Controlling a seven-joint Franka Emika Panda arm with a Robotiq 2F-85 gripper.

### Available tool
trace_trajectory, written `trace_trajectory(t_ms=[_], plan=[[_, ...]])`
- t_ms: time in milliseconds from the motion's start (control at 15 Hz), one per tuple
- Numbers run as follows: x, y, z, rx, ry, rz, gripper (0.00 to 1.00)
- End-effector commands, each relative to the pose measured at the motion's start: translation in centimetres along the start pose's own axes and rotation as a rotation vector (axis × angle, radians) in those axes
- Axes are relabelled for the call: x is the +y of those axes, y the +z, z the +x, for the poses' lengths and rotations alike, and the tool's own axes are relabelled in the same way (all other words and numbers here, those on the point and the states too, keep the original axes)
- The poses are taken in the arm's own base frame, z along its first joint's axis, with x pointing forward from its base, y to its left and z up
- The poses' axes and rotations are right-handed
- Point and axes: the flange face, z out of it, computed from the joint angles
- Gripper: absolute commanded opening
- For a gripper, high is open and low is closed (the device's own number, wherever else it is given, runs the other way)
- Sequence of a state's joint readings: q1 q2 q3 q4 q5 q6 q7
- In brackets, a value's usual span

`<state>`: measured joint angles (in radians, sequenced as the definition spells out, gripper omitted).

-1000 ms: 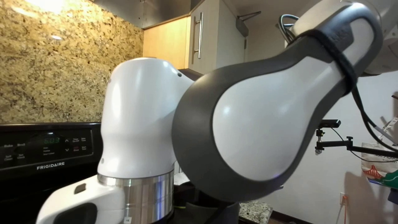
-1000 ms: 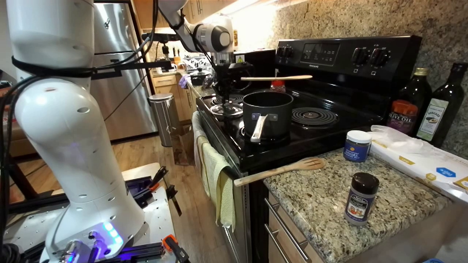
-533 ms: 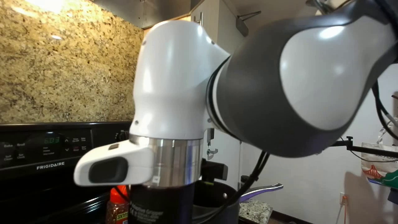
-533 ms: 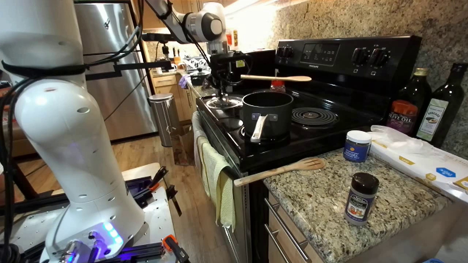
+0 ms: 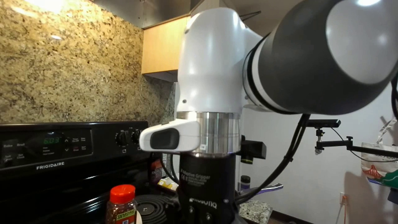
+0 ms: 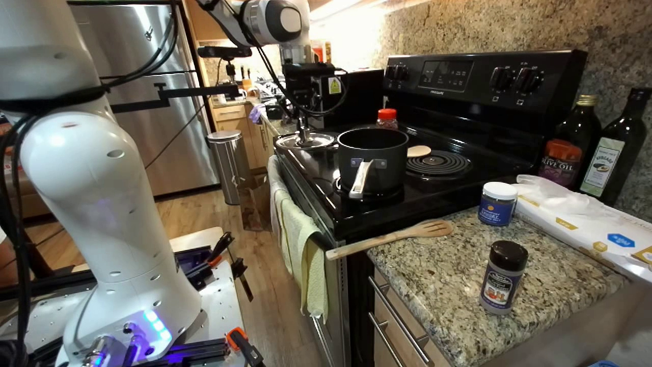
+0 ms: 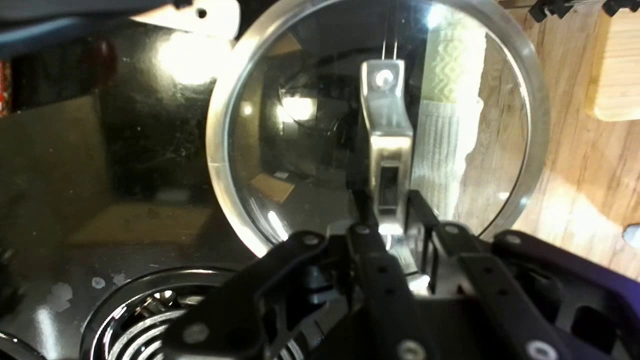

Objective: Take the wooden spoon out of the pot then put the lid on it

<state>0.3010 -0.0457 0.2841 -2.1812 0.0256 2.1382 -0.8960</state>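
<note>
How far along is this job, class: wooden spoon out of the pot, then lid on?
Done: the wooden spoon looks to be out of the pot; what shows of it in an exterior view is beside the pot, not inside. In hand: in the wrist view, the claw grips the lid by its handle. Left: setting the lid on the pot, whose top is uncovered.

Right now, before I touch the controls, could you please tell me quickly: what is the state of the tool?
Tool: closed, holding the glass lid by its metal handle.
</note>
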Motion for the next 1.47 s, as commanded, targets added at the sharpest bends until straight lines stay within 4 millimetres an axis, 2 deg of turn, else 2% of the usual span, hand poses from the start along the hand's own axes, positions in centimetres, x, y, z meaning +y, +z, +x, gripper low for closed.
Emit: trace_trajectory(t_ms=[0, 267, 533, 667, 867, 1000, 1200, 1400], plan=[[-1.1, -1.2, -1.6, 0.018, 0.048, 0.008, 0.12], [-1.2, -2.8, -2.4, 0.022, 0.089, -0.031, 0.12], [-0.9, -7.3, -4.0, 0.053, 0.174, -0.111, 0.12], [0.1, -9.5, -5.7, 0.099, 0.228, -0.131, 0.12], [2.0, -11.7, -9.4, 0.147, 0.325, -0.160, 0.12], [3.6, -12.2, -12.1, 0.159, 0.392, -0.165, 0.12], [5.7, -11.3, -15.6, 0.169, 0.470, -0.162, 0.12], [6.7, -10.3, -17.5, 0.183, 0.517, -0.142, 0.12]])
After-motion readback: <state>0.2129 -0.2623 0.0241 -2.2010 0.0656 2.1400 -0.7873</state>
